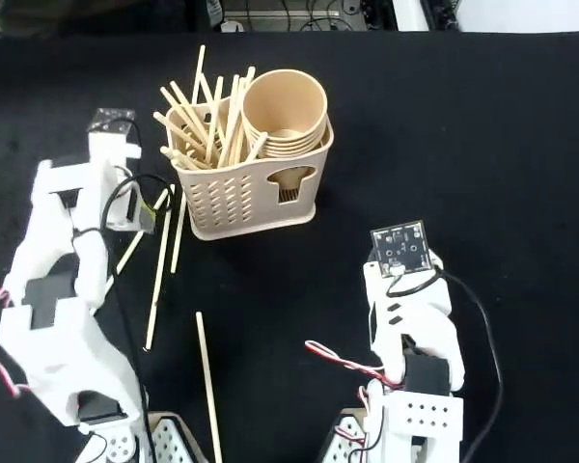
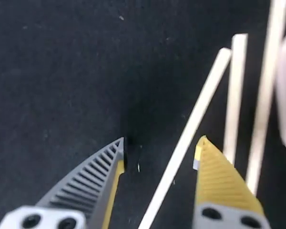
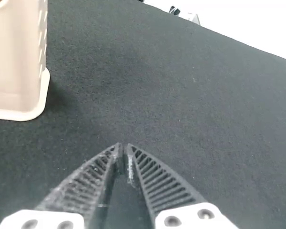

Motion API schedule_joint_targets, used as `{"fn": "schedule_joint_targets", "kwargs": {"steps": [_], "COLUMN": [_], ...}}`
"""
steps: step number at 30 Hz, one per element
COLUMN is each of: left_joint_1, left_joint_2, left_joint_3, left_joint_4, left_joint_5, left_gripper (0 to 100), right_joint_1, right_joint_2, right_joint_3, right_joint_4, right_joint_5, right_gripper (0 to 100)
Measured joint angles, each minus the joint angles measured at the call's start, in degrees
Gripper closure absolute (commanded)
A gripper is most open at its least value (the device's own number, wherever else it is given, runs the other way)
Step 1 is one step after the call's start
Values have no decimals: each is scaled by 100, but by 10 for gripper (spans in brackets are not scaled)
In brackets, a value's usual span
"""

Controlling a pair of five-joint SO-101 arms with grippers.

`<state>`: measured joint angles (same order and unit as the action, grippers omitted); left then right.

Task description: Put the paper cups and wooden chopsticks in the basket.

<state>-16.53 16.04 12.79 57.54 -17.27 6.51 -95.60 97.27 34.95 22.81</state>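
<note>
A beige slotted basket (image 1: 251, 198) stands at the table's middle back, with stacked paper cups (image 1: 285, 111) and several wooden chopsticks (image 1: 201, 121) in it. Loose chopsticks lie on the black cloth to its left and front: one (image 1: 159, 280), a shorter-looking one (image 1: 179, 231), and another (image 1: 208, 386) nearer the front. My left gripper (image 2: 162, 143) is open and low over the cloth, left of the basket, with one chopstick (image 2: 190, 133) lying between its fingers. Two more chopsticks (image 2: 234, 95) lie just beside it. My right gripper (image 3: 123, 149) is shut and empty, right of the basket (image 3: 19, 62).
Black cloth (image 1: 502, 145) covers the table, with open room right of the basket. The left arm's white body (image 1: 58, 289) fills the left side, and the right arm (image 1: 410, 338) sits front centre with trailing cables. Equipment lines the far edge.
</note>
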Motion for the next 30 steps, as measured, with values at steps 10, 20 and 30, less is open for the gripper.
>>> {"fn": "schedule_joint_targets", "kwargs": {"steps": [10,20,30], "left_joint_1": [26,18,246], "left_joint_2": [220,-369,-4536], "left_joint_3": [-79,35,1881], "left_joint_4": [-334,-255,-1196], "left_joint_5": [-536,-659,527], "left_gripper": [972,972,972], "right_joint_1": [0,0,0], "right_joint_2": [0,0,0], "right_joint_3": [0,0,0], "right_joint_4": [0,0,0], "right_joint_5": [0,0,0], "right_gripper": [985,985,985]}}
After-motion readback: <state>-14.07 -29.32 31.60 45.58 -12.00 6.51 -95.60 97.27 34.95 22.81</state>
